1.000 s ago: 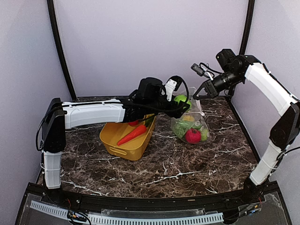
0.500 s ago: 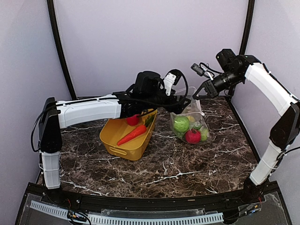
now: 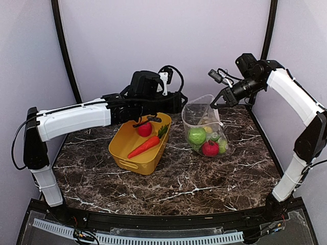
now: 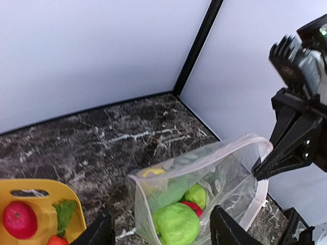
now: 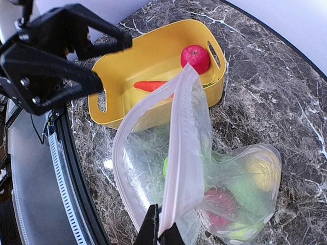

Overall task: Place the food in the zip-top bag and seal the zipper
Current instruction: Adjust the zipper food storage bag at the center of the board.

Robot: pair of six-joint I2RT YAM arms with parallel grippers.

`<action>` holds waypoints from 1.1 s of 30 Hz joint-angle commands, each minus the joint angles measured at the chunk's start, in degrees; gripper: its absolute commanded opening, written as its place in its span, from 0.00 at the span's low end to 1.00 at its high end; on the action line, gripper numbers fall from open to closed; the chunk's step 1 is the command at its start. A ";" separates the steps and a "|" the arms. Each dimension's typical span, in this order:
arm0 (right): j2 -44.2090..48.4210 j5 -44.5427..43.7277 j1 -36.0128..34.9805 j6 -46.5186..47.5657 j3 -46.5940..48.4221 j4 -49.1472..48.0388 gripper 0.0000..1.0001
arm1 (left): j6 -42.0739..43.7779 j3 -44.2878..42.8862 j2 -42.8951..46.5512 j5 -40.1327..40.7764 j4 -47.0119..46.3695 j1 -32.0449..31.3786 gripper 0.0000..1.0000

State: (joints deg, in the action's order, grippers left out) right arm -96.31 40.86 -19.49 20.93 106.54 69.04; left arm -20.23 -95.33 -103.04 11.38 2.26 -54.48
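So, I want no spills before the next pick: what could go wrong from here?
The clear dotted zip-top plastic bag hangs open from a single pinch on its rim by the right gripper. A slip would likely collapse the mouth and tip out the toy fruit inside. The long orange plastic carrot, lying in the yellow plastic tub, may catch on that floppy rim when dropped in.
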 commanded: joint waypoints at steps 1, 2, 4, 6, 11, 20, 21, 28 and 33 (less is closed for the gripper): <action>0.48 -0.20 -0.35 0.64 -0.64 -1.22 0.00 | -15.44 3.11 -2.04 -7.37 3.03 -0.12 0.60; 0.39 -0.46 -0.37 0.69 -0.76 -1.25 0.00 | -16.02 2.90 -3.08 -9.08 2.67 -0.11 0.59; 0.38 -0.68 -0.38 0.69 -0.80 -1.29 0.00 | -16.90 1.71 -4.51 -9.76 3.82 -0.11 0.56; 0.63 -0.76 -0.38 0.61 -1.10 -1.35 0.00 | -17.25 -0.39 -5.90 -9.14 6.62 0.02 0.52; 0.56 -5.51 -0.38 0.17 0.65 -1.34 0.00 | -16.70 -5.54 -7.86 -12.10 6.55 1.56 0.05; 3.91 -38.89 2.42 4.78 3.14 -7.63 0.00 | -8.72 -14.45 -7.30 -6.96 2.61 2.23 0.01; 4.66 -37.69 3.37 4.50 3.33 -7.50 0.00 | -8.66 -14.49 -7.91 -6.43 2.56 2.25 0.01; 5.72 -27.97 5.25 1.95 5.24 -6.14 0.00 | -11.52 -14.13 -13.18 -9.85 0.42 2.96 0.04; 2.98 -24.50 5.64 0.16 6.13 -6.18 0.00 | -7.73 -14.01 -12.92 -13.36 -0.45 3.80 0.46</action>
State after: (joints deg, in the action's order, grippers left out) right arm -92.20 13.61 -14.59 23.09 110.15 64.36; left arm -30.83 -109.03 -116.95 0.71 3.07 -51.83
